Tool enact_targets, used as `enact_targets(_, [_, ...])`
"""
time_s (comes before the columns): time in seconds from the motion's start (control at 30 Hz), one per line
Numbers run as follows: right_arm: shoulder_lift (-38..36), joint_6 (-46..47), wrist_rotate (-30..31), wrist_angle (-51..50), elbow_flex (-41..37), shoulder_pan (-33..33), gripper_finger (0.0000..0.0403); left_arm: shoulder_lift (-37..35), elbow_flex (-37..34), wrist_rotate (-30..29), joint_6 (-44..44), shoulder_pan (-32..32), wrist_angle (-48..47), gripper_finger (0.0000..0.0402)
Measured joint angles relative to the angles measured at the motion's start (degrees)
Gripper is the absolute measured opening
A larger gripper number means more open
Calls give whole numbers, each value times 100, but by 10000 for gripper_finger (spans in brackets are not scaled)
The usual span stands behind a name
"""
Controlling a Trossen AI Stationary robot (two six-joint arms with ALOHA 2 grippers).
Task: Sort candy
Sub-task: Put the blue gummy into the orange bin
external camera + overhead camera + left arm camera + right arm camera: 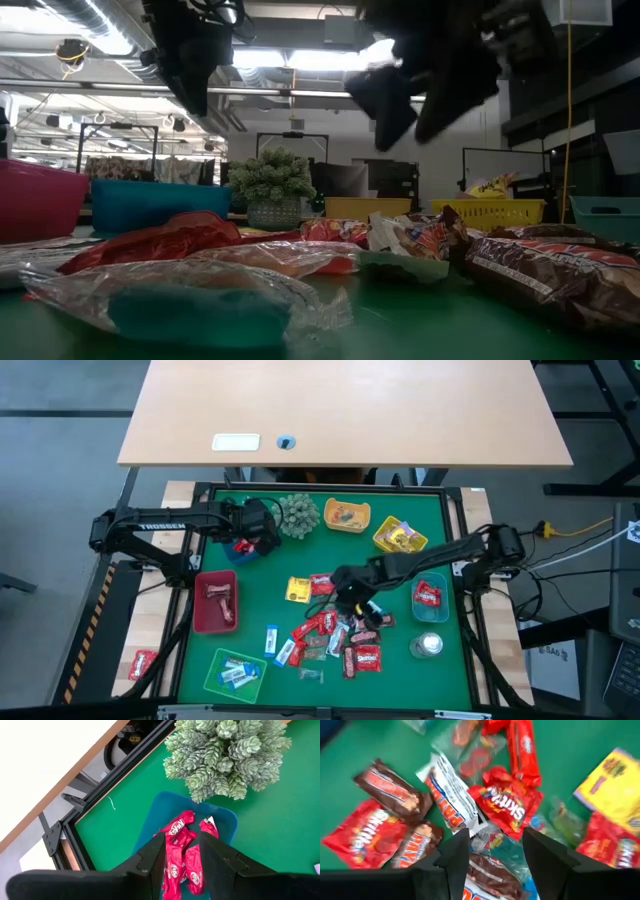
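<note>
Candy (pixel 335 635) is heaped loose on the green counter (pixel 270 560), directly under the right claw (pixel 495 845), whose jaws are held apart and empty above it. The left claw (pixel 181 855), likewise parted and empty, is poised over the blue tray (pixel 220 817) beside the plant ball (pixel 227 752), well apart from the heap, so the right arm is judged nearer.

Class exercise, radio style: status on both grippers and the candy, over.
Left gripper open over blue tray of red KitKats. Right gripper open above central candy pile. Nothing held; no obstruction.
</note>
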Motion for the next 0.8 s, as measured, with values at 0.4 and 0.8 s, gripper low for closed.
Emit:
enact_targets(0.4, [856,339,747,126,-4,25,183,0,-2,10,2,-70,90,105])
enact_targets(0.8, [990,526,746,71,2,25,164,0,-2,8,2,-70,98,105])
